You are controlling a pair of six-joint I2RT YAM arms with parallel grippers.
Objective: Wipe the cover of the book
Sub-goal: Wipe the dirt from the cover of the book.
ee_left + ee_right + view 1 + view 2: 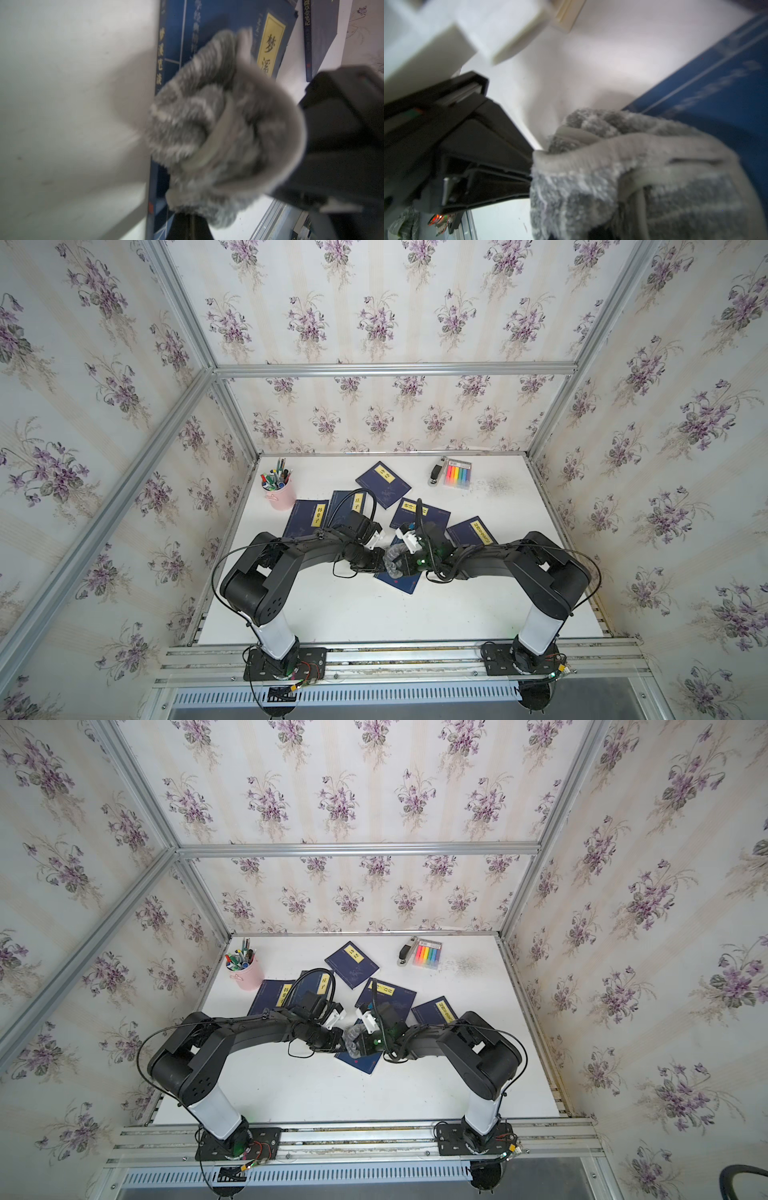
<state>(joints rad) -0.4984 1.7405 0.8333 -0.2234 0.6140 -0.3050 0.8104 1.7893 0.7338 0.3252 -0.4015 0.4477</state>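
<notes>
A white table [332,614] stands in a booth of aluminium rails and violet-flowered wallpaper. The right gripper [405,564] is clenched on a bunched grey cloth [392,559], which wraps its fingertips and lies on the nearest blue book [399,583], at the table's middle between the two arms. The left gripper [376,562] is also clenched, with nothing visibly in it. It sits touching the cloth, low over the book's spine side, probably to pin the cover while the cloth rubs. The wrist views are blurred, so I cannot tell whether it presses down.

Five more blue books [384,484] fan out behind, clear of the wiping. At the far left a pink cup [279,493] holds upright pens [276,477]. At the far right a clear case holds coloured highlighters [458,475], with a stapler [437,475] just beside it.
</notes>
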